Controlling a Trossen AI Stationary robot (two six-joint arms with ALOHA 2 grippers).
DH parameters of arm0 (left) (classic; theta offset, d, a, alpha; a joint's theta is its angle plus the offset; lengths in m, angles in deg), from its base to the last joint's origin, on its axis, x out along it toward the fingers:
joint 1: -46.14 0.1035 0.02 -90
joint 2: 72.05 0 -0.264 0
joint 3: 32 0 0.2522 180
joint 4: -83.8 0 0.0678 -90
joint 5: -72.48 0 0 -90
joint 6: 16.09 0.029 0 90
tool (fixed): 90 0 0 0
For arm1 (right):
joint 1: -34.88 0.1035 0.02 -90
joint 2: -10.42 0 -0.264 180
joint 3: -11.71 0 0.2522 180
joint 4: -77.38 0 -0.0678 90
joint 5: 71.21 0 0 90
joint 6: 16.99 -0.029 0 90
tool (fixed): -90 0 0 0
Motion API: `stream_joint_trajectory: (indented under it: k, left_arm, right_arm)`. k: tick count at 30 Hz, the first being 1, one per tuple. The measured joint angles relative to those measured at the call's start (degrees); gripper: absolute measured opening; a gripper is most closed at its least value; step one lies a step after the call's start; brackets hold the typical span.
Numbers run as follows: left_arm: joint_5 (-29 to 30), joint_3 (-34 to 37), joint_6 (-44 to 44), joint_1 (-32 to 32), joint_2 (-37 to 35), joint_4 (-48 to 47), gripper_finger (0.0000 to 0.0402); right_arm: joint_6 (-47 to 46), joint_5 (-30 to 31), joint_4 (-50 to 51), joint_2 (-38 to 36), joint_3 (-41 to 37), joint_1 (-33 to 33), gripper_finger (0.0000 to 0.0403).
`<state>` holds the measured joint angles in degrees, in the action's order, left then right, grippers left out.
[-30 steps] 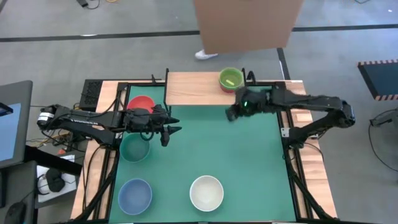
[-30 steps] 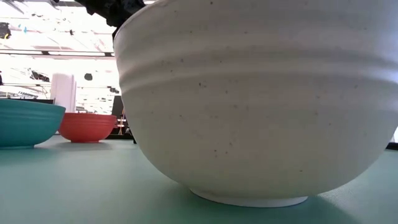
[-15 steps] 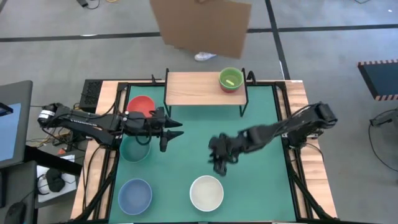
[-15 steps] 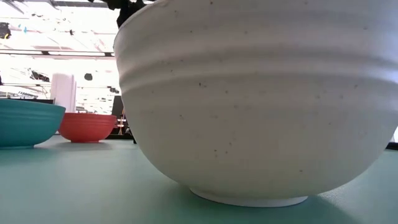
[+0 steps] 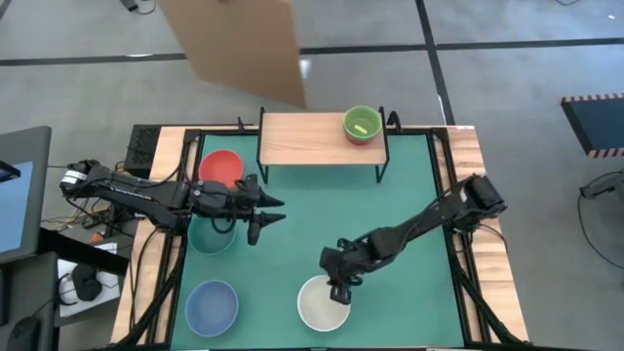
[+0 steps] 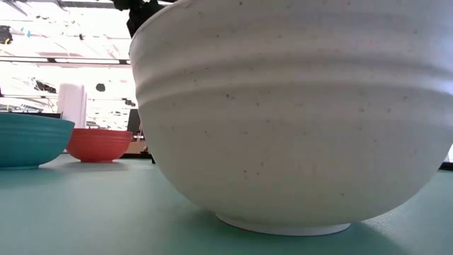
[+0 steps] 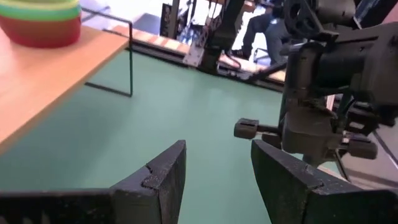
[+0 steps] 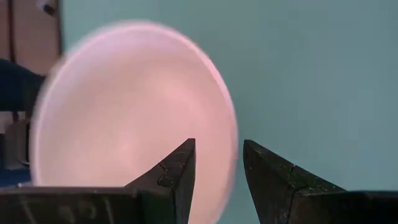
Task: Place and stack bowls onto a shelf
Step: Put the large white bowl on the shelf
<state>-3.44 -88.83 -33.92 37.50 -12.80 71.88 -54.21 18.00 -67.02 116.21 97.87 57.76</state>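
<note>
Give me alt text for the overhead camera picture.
The right gripper hangs open over the white bowl's rim on a green mat. The left gripper waits near the teal bowl; stacked bowls sit on the shelf.

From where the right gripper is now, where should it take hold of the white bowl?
On the rim, I think. The white bowl sits upright and open, too wide to span. The right gripper is open above its far edge, so come straight down, one finger inside the wall and one outside, as its wrist camera already lines up.
</note>
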Motion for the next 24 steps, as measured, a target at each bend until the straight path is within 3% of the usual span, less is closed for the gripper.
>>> stream_joint_trajectory:
  k: [6, 15, 17, 21, 24]
  left_arm:
    - [-0.1, 0.0, 0.0, 0.0, 0.0, -1.7, 0.0166]
    - [-0.1, 0.0, 0.4, 0.0, 0.0, -2.0, 0.0166]
    - [-0.1, 0.0, 0.4, 0.0, 0.0, -2.0, 0.0166]
    - [-0.2, 0.0, 0.4, 0.1, 0.0, -2.0, 0.0166]
    - [-2.9, -0.1, 0.3, 0.2, 0.5, -0.8, 0.0166]
  right_arm:
    - [-2.3, 0.0, 0.9, 1.2, 0.0, 0.2, 0.0144]
    - [-4.0, 0.8, 7.1, 1.3, 0.1, -0.9, 0.0029]
    - [-5.2, 1.3, 9.5, 1.0, 0.1, -1.4, 0.0029]
    - [-7.2, 6.9, 13.9, -2.6, -0.1, -2.6, 0.0029]
    - [-9.3, 14.6, 16.4, -5.6, 1.0, -4.0, 0.0029]
